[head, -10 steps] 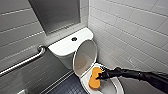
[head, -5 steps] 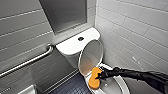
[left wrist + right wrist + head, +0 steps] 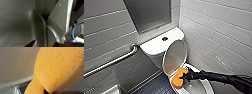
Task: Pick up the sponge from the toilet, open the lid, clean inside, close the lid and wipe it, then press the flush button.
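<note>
One sponge [image 3: 177, 80] sat clamped in the right gripper [image 3: 185, 75], just ahead of it inside the open toilet [image 3: 156, 47], seemingly mid-cleaning; the next wipe probably needed steady bowl contact

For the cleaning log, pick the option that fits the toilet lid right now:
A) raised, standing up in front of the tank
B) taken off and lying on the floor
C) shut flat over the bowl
A: the toilet lid stands raised in front of the tank, leaving the bowl open, where the right gripper holds the orange sponge.
</note>
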